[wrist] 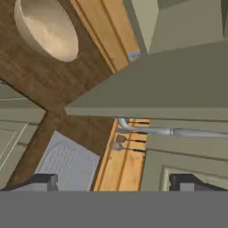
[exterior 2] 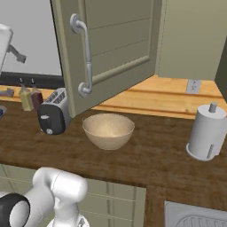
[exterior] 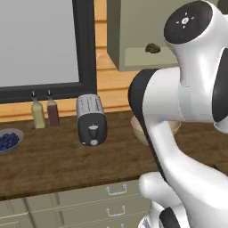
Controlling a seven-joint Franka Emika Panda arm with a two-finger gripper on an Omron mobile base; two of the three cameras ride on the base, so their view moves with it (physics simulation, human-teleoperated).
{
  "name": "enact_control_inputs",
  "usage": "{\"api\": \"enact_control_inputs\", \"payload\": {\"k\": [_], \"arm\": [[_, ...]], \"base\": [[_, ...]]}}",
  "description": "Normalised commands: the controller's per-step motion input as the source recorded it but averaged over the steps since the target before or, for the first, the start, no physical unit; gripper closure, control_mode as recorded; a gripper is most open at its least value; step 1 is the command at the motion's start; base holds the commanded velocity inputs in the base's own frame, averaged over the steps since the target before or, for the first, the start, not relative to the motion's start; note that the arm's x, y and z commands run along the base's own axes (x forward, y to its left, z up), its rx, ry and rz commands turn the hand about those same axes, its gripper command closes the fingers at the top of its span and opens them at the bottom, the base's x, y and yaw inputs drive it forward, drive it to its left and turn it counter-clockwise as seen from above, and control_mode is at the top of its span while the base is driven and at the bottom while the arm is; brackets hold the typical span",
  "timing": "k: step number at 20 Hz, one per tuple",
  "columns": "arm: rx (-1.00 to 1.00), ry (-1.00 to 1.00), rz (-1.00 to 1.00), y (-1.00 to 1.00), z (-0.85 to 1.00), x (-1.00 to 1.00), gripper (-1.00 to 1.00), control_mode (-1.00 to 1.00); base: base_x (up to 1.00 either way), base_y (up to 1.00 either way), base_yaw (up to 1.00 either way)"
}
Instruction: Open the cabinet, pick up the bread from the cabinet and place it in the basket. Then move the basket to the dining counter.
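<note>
Olive-green, panelled and matte, the wall cabinet (exterior 2: 115, 48) stands with its door swung open, its silver bar handle (exterior 2: 84, 55) smooth and rounded. Inside, on the lower shelf, sits the small dark-brown lump of bread (exterior: 152, 48), likely light, soft and easily crushed, so best pinched gently across its middle. The tool (wrist: 113, 180) is spread wide, holding nothing. The smooth tan bowl-shaped basket (exterior 2: 108, 130) waits on the wood-grain worktop (exterior 2: 155, 155), beside the steel toaster (exterior: 91, 119).
</note>
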Motion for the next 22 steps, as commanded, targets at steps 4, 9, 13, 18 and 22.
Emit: {"api": "enact_control_inputs", "payload": {"k": [4,9,13,18,22], "arm": [[-0.59,0.43,-0.36,0.01,-0.31,1.0,-1.0,-1.0],[-0.15,0.27,-0.46,-0.72,0.07,0.68,-1.0,-1.0],[0.12,0.11,-0.42,-1.0,0.05,0.39,-1.0,-1.0],[0.24,0.01,-0.27,-1.0,0.0,0.09,-1.0,-1.0],[0.3,-0.12,-0.02,-0.98,0.0,0.0,-1.0,-1.0]], "base": [[0.0,0.0,0.0],[0.0,0.0,0.0],[0.0,0.0,0.0],[0.0,0.0,0.0],[0.0,0.0,0.0]]}}
